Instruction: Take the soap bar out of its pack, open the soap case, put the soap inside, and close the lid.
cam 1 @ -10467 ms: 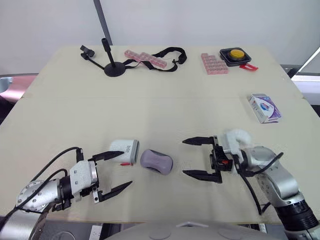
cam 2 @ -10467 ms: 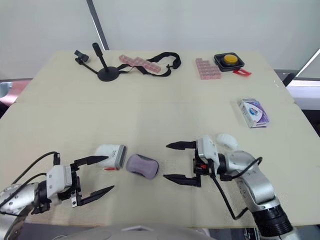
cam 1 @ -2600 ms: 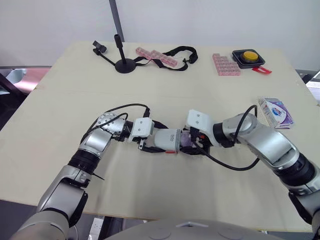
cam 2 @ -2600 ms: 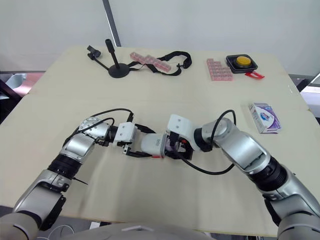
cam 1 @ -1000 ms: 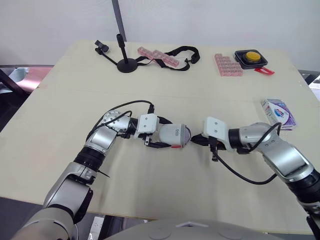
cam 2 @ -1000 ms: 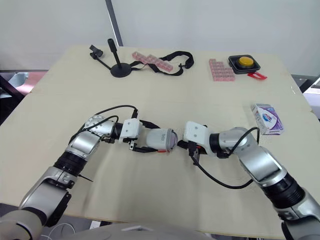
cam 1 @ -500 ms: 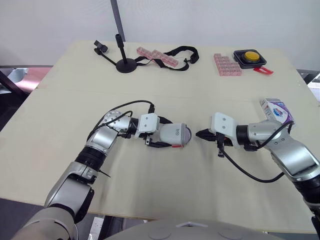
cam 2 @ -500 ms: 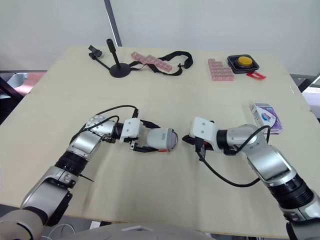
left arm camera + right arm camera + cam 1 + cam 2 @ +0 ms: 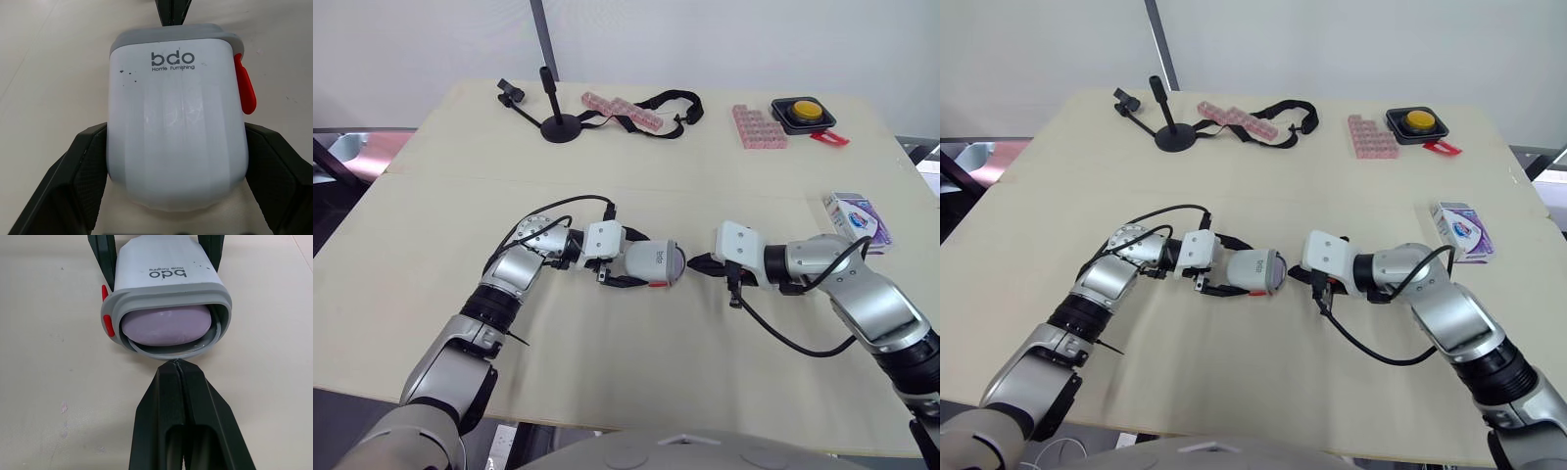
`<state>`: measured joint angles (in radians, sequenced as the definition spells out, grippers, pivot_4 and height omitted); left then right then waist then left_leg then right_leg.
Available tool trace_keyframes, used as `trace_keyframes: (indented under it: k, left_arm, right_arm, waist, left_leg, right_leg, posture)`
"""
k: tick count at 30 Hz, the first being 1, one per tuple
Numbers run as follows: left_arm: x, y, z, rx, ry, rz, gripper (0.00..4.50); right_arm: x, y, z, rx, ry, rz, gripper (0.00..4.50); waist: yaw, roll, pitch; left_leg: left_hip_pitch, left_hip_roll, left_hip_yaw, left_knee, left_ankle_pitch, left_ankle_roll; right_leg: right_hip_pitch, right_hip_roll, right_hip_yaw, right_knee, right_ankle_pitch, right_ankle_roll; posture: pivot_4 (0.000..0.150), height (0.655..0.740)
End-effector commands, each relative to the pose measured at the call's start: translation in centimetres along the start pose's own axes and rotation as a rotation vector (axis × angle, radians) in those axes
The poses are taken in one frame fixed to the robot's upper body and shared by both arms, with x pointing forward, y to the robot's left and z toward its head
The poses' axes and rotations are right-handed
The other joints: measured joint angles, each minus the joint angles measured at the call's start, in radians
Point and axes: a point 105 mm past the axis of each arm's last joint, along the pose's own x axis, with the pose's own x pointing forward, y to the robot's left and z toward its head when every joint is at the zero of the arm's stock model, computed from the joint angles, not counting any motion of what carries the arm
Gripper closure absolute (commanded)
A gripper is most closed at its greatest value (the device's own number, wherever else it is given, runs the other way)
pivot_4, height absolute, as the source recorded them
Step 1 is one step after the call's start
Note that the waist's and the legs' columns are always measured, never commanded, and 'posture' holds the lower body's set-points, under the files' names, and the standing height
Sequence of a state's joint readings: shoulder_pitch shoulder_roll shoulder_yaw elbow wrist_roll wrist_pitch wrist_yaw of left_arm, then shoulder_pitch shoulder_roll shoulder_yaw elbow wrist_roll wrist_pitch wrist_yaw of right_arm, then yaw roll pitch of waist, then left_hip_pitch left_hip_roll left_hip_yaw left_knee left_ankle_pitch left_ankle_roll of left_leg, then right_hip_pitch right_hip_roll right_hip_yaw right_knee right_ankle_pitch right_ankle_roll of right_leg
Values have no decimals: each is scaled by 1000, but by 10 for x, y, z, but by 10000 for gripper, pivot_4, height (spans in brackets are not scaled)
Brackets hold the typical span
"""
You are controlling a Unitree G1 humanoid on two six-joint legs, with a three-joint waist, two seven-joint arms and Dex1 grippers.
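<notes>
Tabletop (image 9: pixel 421 294): pale beige, matte, wide, with rounded far corners. A thin seam (image 9: pixel 450 179) crosses it from side to side, past the middle.

Wall (image 9: pixel 754 39): plain white, directly behind the far edge.

Pole (image 9: pixel 542 34): slim, dark grey, rises against the wall left of centre, leaning slightly.

Floor (image 9: pixel 328 225): dark, seen past the left edge. A pinkish patch (image 9: pixel 362 157) lies there; what it is cannot be told.

Light: even and diffuse, with soft, short shadows.

We see our left gripper (image 9: pixel 1237 270) clamping the soap case (image 9: pixel 1255 270) from both sides — our right gripper (image 9: pixel 1296 277), fingers together, sits just beside its right end.
</notes>
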<state>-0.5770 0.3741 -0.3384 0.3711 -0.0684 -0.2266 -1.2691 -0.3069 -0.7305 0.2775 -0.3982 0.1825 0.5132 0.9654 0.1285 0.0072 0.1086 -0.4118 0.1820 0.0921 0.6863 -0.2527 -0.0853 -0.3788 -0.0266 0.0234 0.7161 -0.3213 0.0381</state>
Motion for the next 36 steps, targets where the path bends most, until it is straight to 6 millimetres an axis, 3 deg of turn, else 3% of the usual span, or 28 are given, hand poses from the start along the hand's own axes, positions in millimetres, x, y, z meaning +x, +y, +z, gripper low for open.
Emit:
trace_keyframes:
  k: [1,4,9,12,16,19,20,23,36]
  left_arm:
    - [-3,7,12,66,-28,26,10384]
    - [-6,9,13,109,-25,48,10384]
    - [-4,9,19,129,-58,71,10384]
    - [-1,7,23,135,-73,73,10384]
    - [2,4,28,156,-85,77,10384]
    - [4,0,31,184,-91,76,10384]
    - [5,-2,32,196,-93,73,10384]
    - [7,-7,36,220,-103,65,10384]
    - [9,-11,41,213,-114,67,10384]
  right_arm:
    - [-13,-8,3,-3,-23,-39,44702]
    - [-34,-9,-11,118,-27,-73,44702]
    - [-48,11,-14,379,-126,-44,44702]
    - [-51,33,-12,634,-198,35,36448]
    - [-50,57,-14,864,-150,130,23065]
    - [-43,56,-10,1032,-203,136,13429]
    - [-41,54,-9,1085,-220,141,8089]
    - [-35,53,-8,1175,-246,161,662]
    - [-13,31,-2,1262,-281,80,210]
  waist:
    - [0,0,0]
    - [8,0,0]
    - [8,0,0]
    - [5,0,0]
    - [5,0,0]
    - [4,0,0]
    - [4,1,0]
    - [5,2,-1]
    - [7,4,0]
  left_leg:
    - [0,0,0,0,0,0]
    - [-1,0,0,0,0,0]
    - [-2,0,0,1,-1,2]
    - [-2,0,0,1,-1,2]
    - [-1,0,0,1,-1,2]
    - [0,0,0,1,-1,1]
    - [1,0,0,1,-1,1]
    - [0,0,0,1,-1,1]
    - [0,-1,0,0,-1,1]
  right_leg:
    - [0,0,0,0,0,0]
    - [0,0,0,-1,0,0]
    - [0,0,0,-1,0,0]
    - [0,0,0,-1,0,0]
    - [0,0,0,-2,0,0]
    - [0,0,0,-2,0,0]
    - [0,0,1,-2,0,0]
    - [0,-1,0,-2,0,0]
    - [0,-1,0,-2,0,0]
  posture:
    - [1500,7160]
    - [1500,7160]
    - [1500,7160]
    - [1500,7160]
    - [1500,7160]
    - [1500,7160]
    - [1500,7160]
    - [1500,7160]
    - [1500,7160]
